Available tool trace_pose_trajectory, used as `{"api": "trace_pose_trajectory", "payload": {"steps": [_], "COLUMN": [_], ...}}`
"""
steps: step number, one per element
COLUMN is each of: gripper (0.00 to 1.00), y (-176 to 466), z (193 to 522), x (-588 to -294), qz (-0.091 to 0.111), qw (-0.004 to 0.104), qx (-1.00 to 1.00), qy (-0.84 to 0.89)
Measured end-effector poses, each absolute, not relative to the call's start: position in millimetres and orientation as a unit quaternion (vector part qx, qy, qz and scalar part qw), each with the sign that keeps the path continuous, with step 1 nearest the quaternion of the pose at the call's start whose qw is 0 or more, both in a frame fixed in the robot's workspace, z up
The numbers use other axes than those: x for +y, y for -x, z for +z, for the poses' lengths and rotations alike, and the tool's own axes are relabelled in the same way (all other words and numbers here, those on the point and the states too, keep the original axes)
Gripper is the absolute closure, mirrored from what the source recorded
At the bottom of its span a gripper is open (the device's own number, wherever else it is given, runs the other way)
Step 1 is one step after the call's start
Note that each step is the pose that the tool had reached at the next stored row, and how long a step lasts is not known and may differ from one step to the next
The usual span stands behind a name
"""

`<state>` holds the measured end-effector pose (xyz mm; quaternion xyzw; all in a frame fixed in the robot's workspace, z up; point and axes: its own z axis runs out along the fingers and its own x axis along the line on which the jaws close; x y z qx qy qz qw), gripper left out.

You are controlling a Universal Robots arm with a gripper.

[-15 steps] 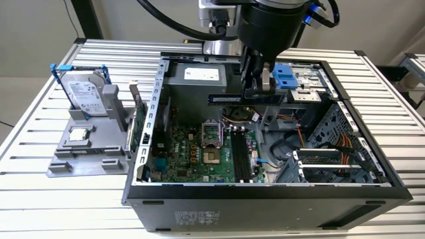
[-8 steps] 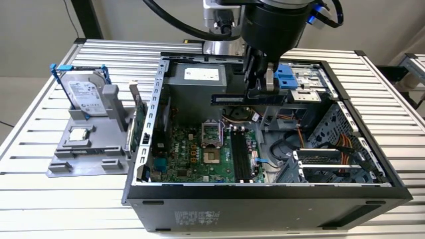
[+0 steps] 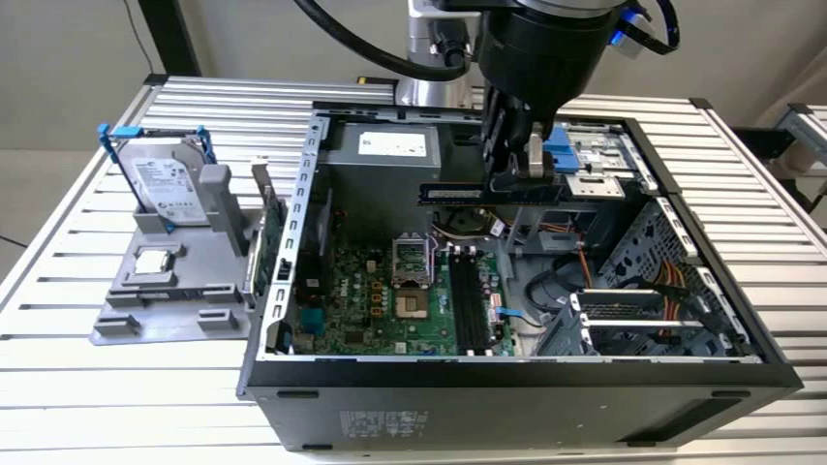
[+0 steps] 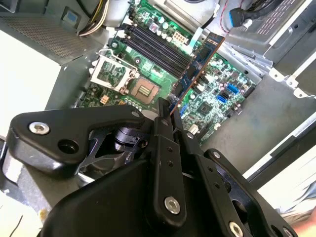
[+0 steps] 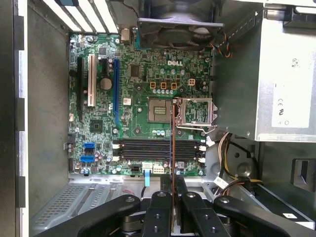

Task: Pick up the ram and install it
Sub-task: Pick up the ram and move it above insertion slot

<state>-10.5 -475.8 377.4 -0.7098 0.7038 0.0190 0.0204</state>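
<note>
A slatted metal table [image 3: 77, 387] carries an open black computer case [image 3: 517, 392] lying on its side, with its green motherboard [image 3: 387, 291] facing up. The arm [image 3: 549, 48] comes down from above over the far part of the case, its wrist pointing straight down into the opening. The gripper [image 3: 517, 174] hangs above the board, clear of it, near the silver power supply [image 3: 387, 145].

The claw is narrow, its black fingers [image 4: 163, 118] pinched onto the middle of the ram [image 3: 452, 194]. The stick lies level in the exterior view, reaching out from the fingers toward the exterior view's left and right. It is held in the air over the motherboard and sits in none of the black memory slots [image 5: 158, 148]. It lies crosswise to them.

In the second wrist view the ram [image 4: 195, 66] shows as a long, thin dark blue strip with an orange-brown edge. In the first wrist view it [image 5: 172, 143] is seen edge-on as a fine line.
</note>
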Motion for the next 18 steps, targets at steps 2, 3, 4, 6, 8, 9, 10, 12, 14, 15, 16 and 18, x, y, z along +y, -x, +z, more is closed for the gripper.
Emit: {"api": "trace_pose_trajectory", "payload": {"steps": [2, 3, 4, 6, 8, 9, 10, 12, 14, 15, 16, 18], "gripper": [1.00, 1.00, 1.00, 1.00, 1.00, 1.00, 1.00, 1.00, 1.00, 1.00, 1.00, 1.00], "y": [9.2, 8.6, 8.0, 6.8, 5.6, 4.9, 4.2, 3.5, 3.0, 2.8, 2.7, 2.0], "z": [377.4, 377.4, 377.4, 377.4, 377.4, 377.4, 377.4, 377.4, 377.4, 377.4, 377.4, 377.4], "x": [-475.8, -475.8, -475.8, -475.8, -475.8, -475.8, -475.8, -475.8, -475.7, -475.7, -475.7, -475.7], "qz": [0.019, 0.019, 0.019, 0.019, 0.019, 0.019, 0.019, 0.019, 0.019, 0.019, 0.019, 0.019], "qw": [0.020, 0.020, 0.020, 0.020, 0.020, 0.020, 0.020, 0.020, 0.021, 0.021, 0.021, 0.021], "qx": [0.704, 0.704, 0.704, 0.704, 0.704, 0.704, 0.704, 0.705, 0.709, 0.712, 0.715, 0.719], "qy": [0.710, 0.710, 0.710, 0.710, 0.710, 0.710, 0.710, 0.709, 0.705, 0.702, 0.699, 0.694]}}
